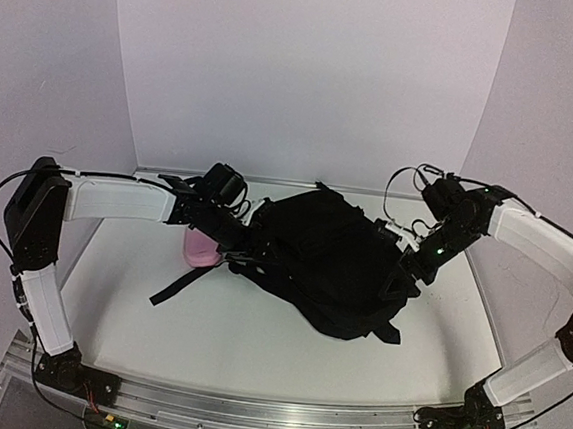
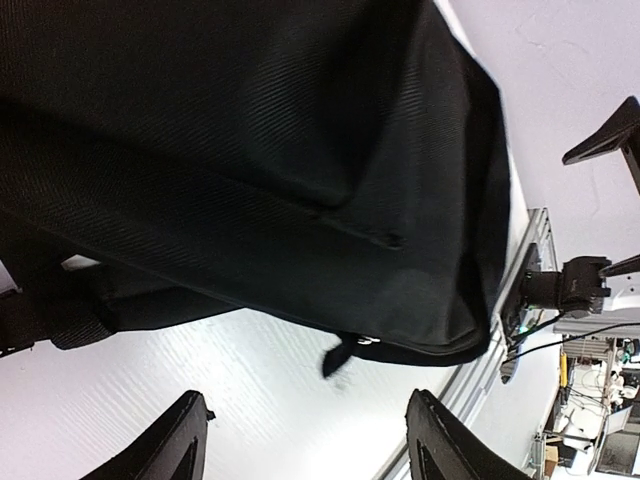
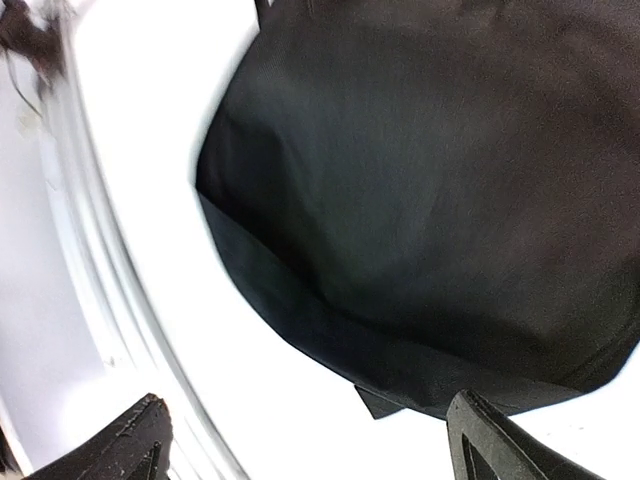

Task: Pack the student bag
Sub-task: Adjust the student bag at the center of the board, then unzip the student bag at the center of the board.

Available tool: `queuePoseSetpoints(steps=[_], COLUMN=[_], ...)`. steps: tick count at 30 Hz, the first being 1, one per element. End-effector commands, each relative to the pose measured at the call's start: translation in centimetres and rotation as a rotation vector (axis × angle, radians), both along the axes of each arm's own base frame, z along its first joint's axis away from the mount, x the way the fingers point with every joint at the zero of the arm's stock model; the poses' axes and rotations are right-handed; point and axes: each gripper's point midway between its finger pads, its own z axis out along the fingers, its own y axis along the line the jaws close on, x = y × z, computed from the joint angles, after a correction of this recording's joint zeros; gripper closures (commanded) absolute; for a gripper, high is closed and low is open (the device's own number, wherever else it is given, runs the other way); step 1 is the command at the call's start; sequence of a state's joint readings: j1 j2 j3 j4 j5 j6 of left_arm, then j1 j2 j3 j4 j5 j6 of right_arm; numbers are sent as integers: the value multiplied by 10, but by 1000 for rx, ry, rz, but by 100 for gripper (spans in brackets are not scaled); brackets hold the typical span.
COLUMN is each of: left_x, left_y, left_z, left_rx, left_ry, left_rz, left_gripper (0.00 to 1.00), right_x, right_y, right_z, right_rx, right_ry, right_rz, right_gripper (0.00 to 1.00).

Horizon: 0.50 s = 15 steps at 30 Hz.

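The student bag (image 1: pixel 332 264), a big soft black backpack, lies slumped in the middle of the white table, one long strap (image 1: pixel 180 286) trailing to the front left. My left gripper (image 1: pixel 239 241) is at the bag's left end. In the left wrist view its fingers (image 2: pixel 160 445) stand apart over bare table, the left gripper (image 2: pixel 305 445) open, and the bag (image 2: pixel 250 150) with a small zip pull (image 2: pixel 345 355) sits just ahead. My right gripper (image 1: pixel 407 270) is at the bag's right side. That right gripper (image 3: pixel 315 445) is open and holds nothing, with the bag's edge (image 3: pixel 430 200) just beyond its fingertips (image 3: pixel 500 440).
A small pink pencil case (image 1: pixel 200 247) lies on the table (image 1: pixel 255 342) under the left arm, beside the bag's left end. White walls close in the back and sides. A metal rail (image 1: pixel 269 414) runs along the near edge, carrying both arm bases.
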<state>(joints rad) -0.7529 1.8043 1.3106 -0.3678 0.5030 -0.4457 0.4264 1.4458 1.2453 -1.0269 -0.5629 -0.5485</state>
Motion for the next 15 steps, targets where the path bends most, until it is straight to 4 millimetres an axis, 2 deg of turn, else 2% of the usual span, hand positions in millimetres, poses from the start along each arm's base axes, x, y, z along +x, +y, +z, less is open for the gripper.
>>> queuePoseSetpoints(steps=[1,6,11,15], left_x=[11,15,15,16], left_y=[-12,-22,-32,-33], left_z=[9,4,15,21], left_rx=[-27,-46,-75,-72], left_ry=[-7,13,9,4], left_rz=[11,14,8,14], left_gripper=[32,38,42,48], right_x=[14,20,23,24], right_y=[-11,-13,-18,-19], right_z=[-30,-47,-69,-76], right_rx=[-142,-185,-262,-282], right_ry=[-105,-138,-161,-175], right_rz=[35,41,51,42], right_gripper=[5,5,8,9])
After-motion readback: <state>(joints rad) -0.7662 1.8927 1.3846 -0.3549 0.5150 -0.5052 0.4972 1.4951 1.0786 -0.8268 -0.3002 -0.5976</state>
